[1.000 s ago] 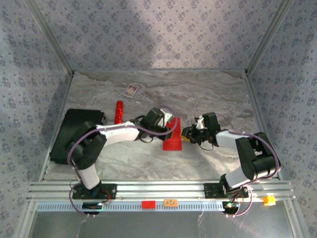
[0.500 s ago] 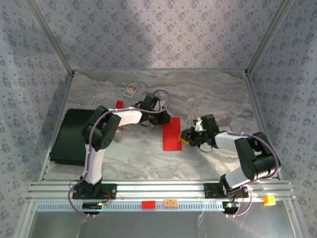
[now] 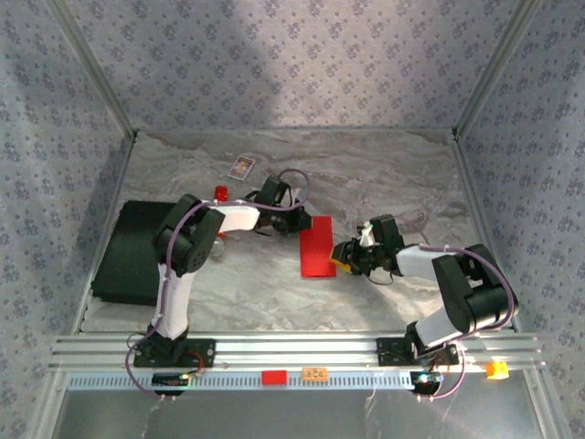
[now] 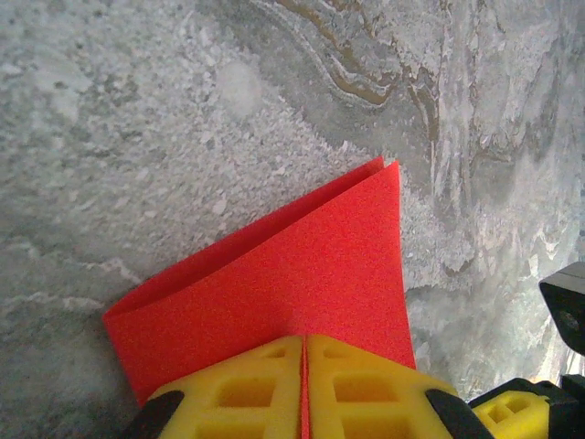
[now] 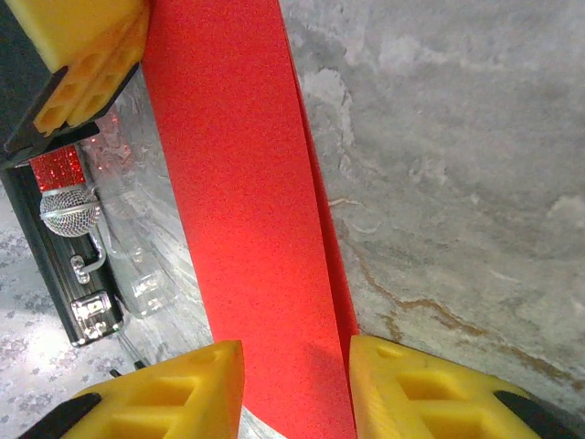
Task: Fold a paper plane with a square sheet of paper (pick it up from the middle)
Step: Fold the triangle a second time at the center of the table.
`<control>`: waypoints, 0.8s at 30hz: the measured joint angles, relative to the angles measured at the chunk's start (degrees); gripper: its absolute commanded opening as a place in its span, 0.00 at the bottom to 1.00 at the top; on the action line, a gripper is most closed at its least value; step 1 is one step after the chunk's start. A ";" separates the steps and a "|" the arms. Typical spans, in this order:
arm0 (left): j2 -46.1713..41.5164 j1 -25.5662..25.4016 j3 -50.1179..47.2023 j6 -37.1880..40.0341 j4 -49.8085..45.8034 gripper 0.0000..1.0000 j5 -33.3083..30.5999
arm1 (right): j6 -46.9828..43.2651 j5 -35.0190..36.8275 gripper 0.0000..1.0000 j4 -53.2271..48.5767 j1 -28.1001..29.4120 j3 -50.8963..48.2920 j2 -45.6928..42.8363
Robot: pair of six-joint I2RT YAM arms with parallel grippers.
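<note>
top external view: one red paper sheet (image 3: pixel 317 249), creased into a narrow doubled strip, lies flat on the marbled table (image 3: pixel 393 174) at the centre of the frame. the left gripper (image 3: pixel 300 222) meets its upper end and the right gripper (image 3: pixel 342 257) its lower right edge, likely so that one end is anchored while the other is worked. at the left sit one black case (image 3: pixel 123 256) and one red stick (image 3: pixel 220 193). one small printed card (image 3: pixel 241 166) lies above them. all three are well apart from the paper, out of the fold's way.

left wrist view: the left gripper's two yellow fingers (image 4: pixel 228 389) are pressed together at the bottom of the frame, with the paper beneath them. the doubled sheet runs away toward the upper right, its two layers gaping slightly at the far corner. this hold seems meant to pin the sheet.

right wrist view: the right gripper's two yellow fingers (image 5: pixel 169 393) stand apart at the bottom edge, with the strip running up the frame between them. they straddle it and grip nothing, probably placed to press or re-grip the crease.
</note>
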 measured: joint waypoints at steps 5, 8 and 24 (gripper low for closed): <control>-0.09 0.04 -0.46 -0.55 0.96 0.08 0.09 | 0.02 -0.09 0.40 0.02 0.02 0.00 0.00; -0.09 0.04 -0.46 -0.63 1.03 0.08 0.07 | 0.02 -0.11 0.40 0.02 0.11 0.07 0.00; -0.09 0.04 -0.52 -1.01 1.11 0.08 0.07 | 1.16 -1.20 0.38 2.29 1.70 0.24 0.85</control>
